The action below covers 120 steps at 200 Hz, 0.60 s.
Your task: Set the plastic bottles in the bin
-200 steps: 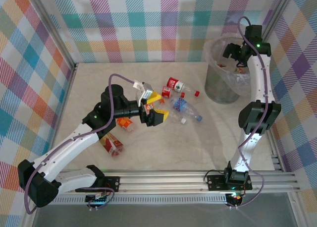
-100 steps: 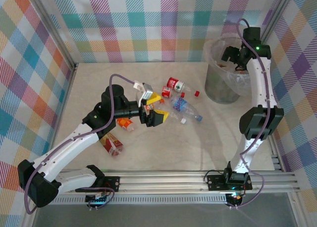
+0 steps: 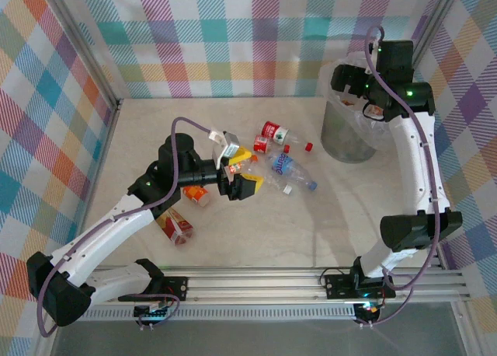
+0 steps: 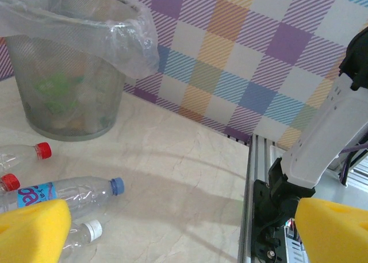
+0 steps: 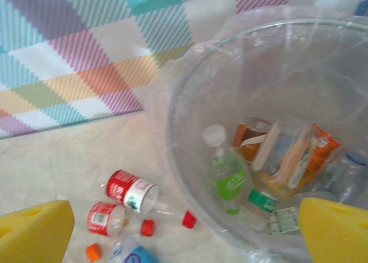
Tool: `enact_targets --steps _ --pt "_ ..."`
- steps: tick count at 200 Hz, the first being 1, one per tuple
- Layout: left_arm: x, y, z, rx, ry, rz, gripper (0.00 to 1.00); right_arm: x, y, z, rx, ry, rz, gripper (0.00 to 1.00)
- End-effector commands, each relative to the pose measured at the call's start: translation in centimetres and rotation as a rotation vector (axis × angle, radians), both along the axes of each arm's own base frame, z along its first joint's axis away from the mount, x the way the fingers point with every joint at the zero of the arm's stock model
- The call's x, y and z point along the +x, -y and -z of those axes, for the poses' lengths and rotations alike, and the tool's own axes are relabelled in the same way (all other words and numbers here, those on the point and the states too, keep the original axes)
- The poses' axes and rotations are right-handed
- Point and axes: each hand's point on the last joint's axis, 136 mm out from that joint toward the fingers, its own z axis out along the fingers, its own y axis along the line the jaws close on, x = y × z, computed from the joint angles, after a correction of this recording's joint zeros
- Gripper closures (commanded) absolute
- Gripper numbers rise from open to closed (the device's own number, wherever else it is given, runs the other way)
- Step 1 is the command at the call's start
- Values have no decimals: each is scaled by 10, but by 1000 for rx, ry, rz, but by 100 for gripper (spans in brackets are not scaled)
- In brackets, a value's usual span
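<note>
A: What encloses the space?
B: Checked cloth walls (image 3: 233, 29) in pastel pink, teal, orange and purple, at nine, twelve and three o'clock, with a metal post (image 3: 89, 57) at the eleven o'clock corner.
A: And underneath?
B: A pale marbled desk (image 3: 295, 232), evenly lit; a slotted aluminium rail (image 3: 272, 282) runs along six o'clock.

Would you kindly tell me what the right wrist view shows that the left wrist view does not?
Right wrist view: the inside of the bin, where a green-labelled bottle and what look like orange cartons lie, plus red-labelled bottles on the table. Left wrist view: the right arm's base by the rail, and a bottle's blue cap. Both: the bin with its clear bag liner, and the plaid wall.
</note>
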Motion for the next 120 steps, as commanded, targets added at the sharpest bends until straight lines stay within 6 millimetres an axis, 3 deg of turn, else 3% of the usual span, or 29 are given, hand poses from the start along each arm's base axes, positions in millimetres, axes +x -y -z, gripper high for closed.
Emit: enact_targets --steps 1,46,84,120 --pt "-9 -2 -14 -7 42 10 0 -19 -31 21 38 -82 -103 0" --pt "-11 -4 -13 10 52 9 0 -51 -90 57 34 -153 -282 0" --pt "-13 -6 -13 20 60 11 0 -72 -138 101 -24 -219 -453 0" --pt "-18 -10 -12 64 70 12 0 -82 -170 137 -89 -283 -569 10"
